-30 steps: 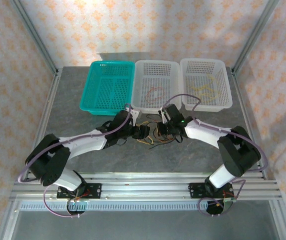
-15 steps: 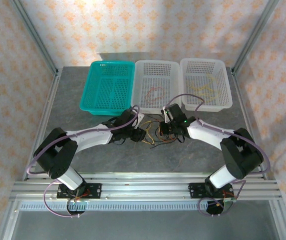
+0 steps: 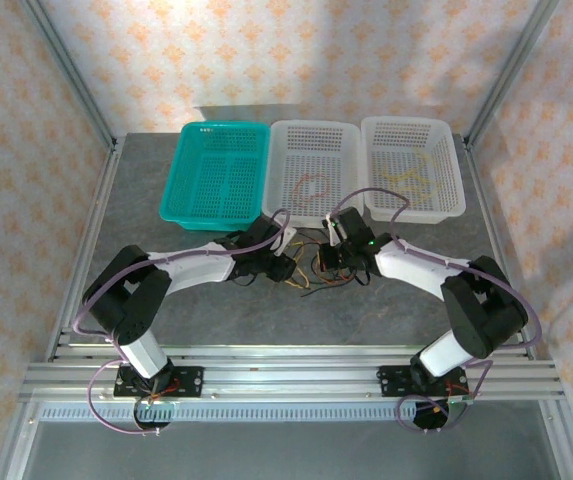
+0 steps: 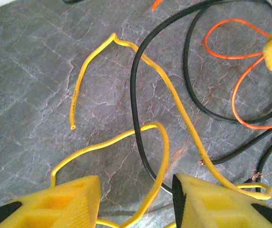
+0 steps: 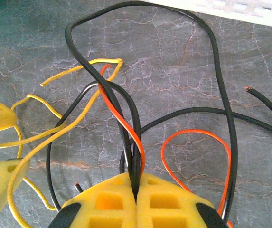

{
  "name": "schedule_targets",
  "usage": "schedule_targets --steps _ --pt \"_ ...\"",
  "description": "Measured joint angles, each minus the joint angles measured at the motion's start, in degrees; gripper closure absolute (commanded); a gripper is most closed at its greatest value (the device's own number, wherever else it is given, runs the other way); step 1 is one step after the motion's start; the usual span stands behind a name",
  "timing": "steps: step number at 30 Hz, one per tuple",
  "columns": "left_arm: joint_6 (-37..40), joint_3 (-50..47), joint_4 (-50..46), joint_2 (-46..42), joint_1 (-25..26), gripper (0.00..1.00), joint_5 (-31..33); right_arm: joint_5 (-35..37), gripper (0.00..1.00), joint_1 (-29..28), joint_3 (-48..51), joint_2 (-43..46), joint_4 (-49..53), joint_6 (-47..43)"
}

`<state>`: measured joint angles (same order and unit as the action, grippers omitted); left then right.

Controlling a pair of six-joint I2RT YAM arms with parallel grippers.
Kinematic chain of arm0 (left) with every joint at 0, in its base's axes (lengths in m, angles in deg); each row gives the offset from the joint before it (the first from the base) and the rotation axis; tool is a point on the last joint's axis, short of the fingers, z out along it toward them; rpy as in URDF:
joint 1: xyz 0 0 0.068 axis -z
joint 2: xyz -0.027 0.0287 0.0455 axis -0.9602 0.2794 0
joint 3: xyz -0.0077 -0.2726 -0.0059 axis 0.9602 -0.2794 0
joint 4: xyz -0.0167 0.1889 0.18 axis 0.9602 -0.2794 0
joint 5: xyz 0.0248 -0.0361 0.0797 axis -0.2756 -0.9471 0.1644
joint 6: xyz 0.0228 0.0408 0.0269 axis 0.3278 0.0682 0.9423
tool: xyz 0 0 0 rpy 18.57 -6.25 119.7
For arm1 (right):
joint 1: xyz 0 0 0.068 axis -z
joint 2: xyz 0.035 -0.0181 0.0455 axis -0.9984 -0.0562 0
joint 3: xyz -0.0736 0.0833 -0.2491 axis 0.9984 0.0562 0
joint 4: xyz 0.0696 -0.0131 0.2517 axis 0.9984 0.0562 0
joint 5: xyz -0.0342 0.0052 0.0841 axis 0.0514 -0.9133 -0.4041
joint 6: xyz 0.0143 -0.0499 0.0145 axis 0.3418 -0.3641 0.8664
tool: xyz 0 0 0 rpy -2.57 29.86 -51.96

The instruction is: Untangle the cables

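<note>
Right gripper is clamping down tight on the black cable and orange cable. My left gripper is sitting open over the grey table, with the yellow cable looping between its fingers.

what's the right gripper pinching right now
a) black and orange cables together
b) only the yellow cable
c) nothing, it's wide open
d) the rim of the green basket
a: in the right wrist view the right gripper is shut, with strands of the black cable and the orange cable clamped between its yellow pads.
</note>
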<state>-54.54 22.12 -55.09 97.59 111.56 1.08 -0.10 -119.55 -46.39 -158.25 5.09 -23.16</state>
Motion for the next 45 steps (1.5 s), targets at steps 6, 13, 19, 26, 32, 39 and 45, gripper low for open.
schedule_targets --steps 6,13,19,26,32,39,45 --pt "1.4 0.4 0.1 0.0 0.0 0.81 -0.2 -0.1 1.00 0.0 0.0 0.0 0.0 0.0" --pt "1.5 -0.2 0.2 -2.5 0.0 0.97 -2.2 0.0 1.00 0.0 0.0 0.0 0.1 0.0" --pt "0.2 -2.8 0.5 -9.9 0.0 0.99 -3.0 0.0 1.00 0.0 0.0 0.0 0.2 0.0" --pt "-2.8 -5.4 2.3 -18.9 -0.1 1.00 -4.3 -0.1 1.00 0.0 0.2 -0.4 -0.3 0.3" --pt "-7.6 -7.5 7.6 -24.0 -1.5 1.00 -7.0 -0.5 1.00 0.0 1.3 -0.6 -1.2 0.8" --pt "-12.1 -7.6 10.5 -30.4 -3.0 1.00 -7.5 -0.7 1.00 0.0 3.1 -0.7 -2.2 1.1" --pt "-14.0 -3.8 10.3 -34.9 -4.4 1.00 -6.5 -0.7 1.00 0.0 3.8 -0.7 -2.8 1.3"
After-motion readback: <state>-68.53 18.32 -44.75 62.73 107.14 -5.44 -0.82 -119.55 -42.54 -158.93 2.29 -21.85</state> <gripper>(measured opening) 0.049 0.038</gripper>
